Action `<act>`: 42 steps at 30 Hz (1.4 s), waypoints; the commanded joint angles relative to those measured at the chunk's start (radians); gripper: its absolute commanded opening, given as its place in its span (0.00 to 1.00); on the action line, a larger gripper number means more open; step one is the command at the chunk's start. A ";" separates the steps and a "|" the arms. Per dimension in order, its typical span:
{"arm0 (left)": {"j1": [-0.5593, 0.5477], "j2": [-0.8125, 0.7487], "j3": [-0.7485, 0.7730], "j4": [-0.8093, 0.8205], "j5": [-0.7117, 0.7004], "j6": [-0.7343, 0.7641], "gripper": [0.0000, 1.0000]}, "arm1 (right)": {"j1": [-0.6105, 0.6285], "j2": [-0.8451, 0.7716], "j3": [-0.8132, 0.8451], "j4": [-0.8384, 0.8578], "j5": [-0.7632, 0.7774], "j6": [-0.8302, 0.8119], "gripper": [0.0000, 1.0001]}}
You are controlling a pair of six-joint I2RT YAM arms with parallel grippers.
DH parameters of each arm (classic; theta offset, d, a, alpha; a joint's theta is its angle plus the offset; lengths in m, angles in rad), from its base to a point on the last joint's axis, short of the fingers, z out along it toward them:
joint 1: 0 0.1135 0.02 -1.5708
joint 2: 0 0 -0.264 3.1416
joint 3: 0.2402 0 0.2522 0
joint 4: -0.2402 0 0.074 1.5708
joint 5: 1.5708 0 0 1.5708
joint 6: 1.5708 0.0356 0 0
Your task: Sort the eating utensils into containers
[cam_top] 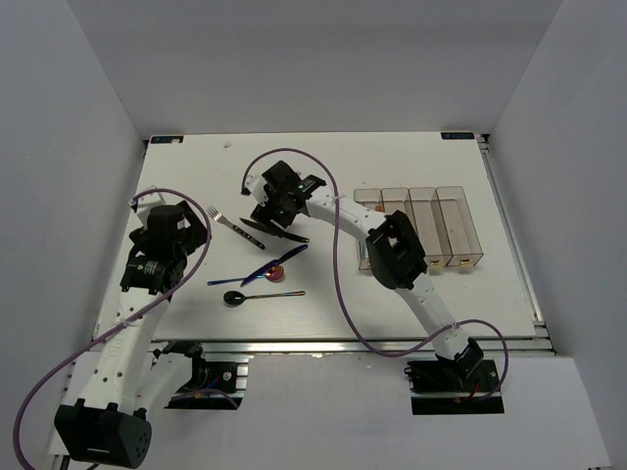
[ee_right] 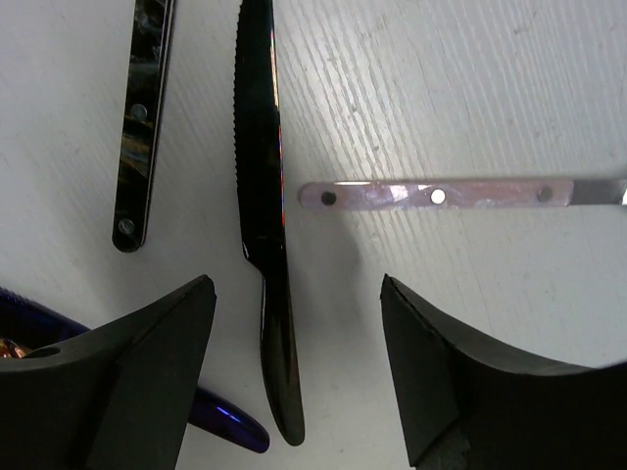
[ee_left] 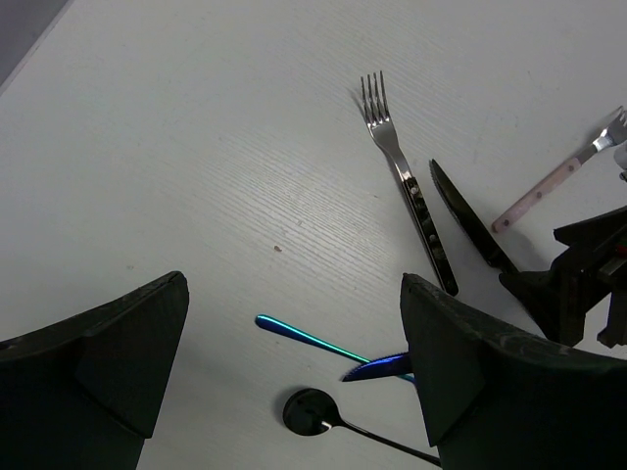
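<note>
My right gripper [ee_right: 296, 294] is open low over the table, its fingers either side of the handle of a black knife [ee_right: 266, 225]. A pink-handled fork [ee_right: 441, 194] lies crosswise just beyond it. A dark-handled silver fork [ee_left: 402, 176] lies left of the knife. Nearer me lie a blue knife [cam_top: 279, 260], a red-bowled spoon [cam_top: 274, 273] and a black-bowled spoon [cam_top: 233, 298]. My left gripper [ee_left: 294, 294] hangs open and empty to the left of the teal handle [ee_left: 309, 336] and the black spoon bowl [ee_left: 312, 411]. The clear containers [cam_top: 468, 227] stand at the right.
The right arm's forearm [cam_top: 397, 250] stretches across in front of the containers' near ends. Its purple cable [cam_top: 338, 255] loops over the middle of the table. The right gripper [ee_left: 578, 284] shows at the right edge of the left wrist view, beside the black knife [ee_left: 470, 215].
</note>
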 commanded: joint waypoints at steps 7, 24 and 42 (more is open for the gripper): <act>0.005 -0.017 -0.016 0.028 0.031 0.016 0.98 | 0.000 0.070 0.122 -0.126 -0.011 -0.059 0.64; 0.005 -0.012 -0.013 0.032 0.049 0.022 0.98 | -0.005 0.079 0.097 -0.274 0.007 -0.105 0.49; 0.005 -0.026 -0.017 0.029 0.042 0.020 0.98 | -0.017 0.145 0.096 -0.371 -0.057 -0.114 0.31</act>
